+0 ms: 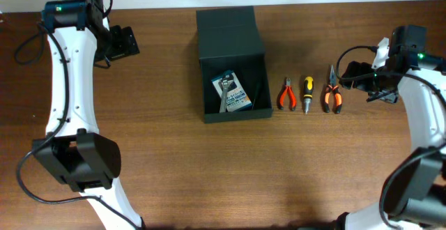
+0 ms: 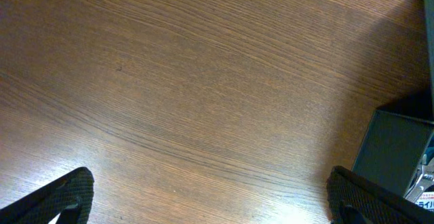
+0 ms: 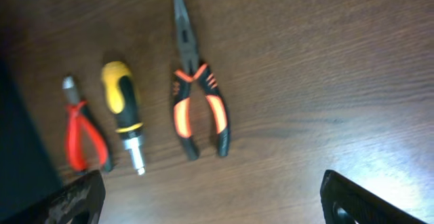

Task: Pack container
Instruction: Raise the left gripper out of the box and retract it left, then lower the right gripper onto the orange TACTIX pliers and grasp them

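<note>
the dark green-black container (image 1: pixel 233 83) is sitting in the middle of the brown table (image 1: pixel 209 167), near the far edge. its flap lid (image 1: pixel 226 31) is lying open behind it. a little blue-and-white card pack (image 1: pixel 230 93) is lying inside on the bottom.

three tools are lying in a row just right of the container, not touching each other: small red pliers (image 1: pixel 286 94), then a yellow and black screwdriver (image 1: pixel 307 94), then orange and black long-nose pliers (image 1: pixel 332 97).

the left gripper (image 1: pixel 129 42) is hanging over bare wood, well to the left of the container. its fingers (image 2: pixel 61 197) are spread wide with nothing between them.

the right gripper (image 1: pixel 346 73) is hanging just right of the long-nose pliers. its fingers (image 3: pixel 366 200) are also spread wide and holding nothing.
</note>
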### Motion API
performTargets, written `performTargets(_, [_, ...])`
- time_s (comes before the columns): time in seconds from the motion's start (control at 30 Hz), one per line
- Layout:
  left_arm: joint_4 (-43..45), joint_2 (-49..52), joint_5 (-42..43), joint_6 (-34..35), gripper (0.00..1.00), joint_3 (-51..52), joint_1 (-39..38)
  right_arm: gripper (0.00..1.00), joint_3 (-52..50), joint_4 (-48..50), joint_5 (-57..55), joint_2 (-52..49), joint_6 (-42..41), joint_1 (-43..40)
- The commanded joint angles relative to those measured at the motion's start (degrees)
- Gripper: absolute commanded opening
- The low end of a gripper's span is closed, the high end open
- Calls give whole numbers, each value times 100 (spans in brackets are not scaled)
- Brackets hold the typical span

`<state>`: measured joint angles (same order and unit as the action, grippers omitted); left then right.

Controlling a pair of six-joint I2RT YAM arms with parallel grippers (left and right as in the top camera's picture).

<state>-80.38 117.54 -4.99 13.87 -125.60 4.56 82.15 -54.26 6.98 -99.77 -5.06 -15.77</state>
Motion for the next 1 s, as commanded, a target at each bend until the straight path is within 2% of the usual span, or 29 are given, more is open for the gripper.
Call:
performTargets(0.0, [15,0,-85,-68,99,-94,11,90,57,85,-271,-459,184,-11])
performTargets(0.1, [15,0,-83,-68,99,-94,11,89,57,203,-199,-761,164,0])
performTargets(0.23, [15,0,-85,-68,99,-94,11,93,57,481,-44,-1029,166,-2])
performTargets(0.67, [15,0,-85,-68,99,-94,11,91,52,942,-184,-1464,164,0])
performTargets(0.77, [15,0,-85,-68,99,-94,11,88,52,1084,-175,-1464,166,0])
performTargets(0.9, [15,0,-85,-68,99,-94,11,78,52,1128,-190,-1475,166,0])
performTargets(0.97, [15,0,-85,-68,99,-94,11,78,52,1200,-190,-1486,164,0])
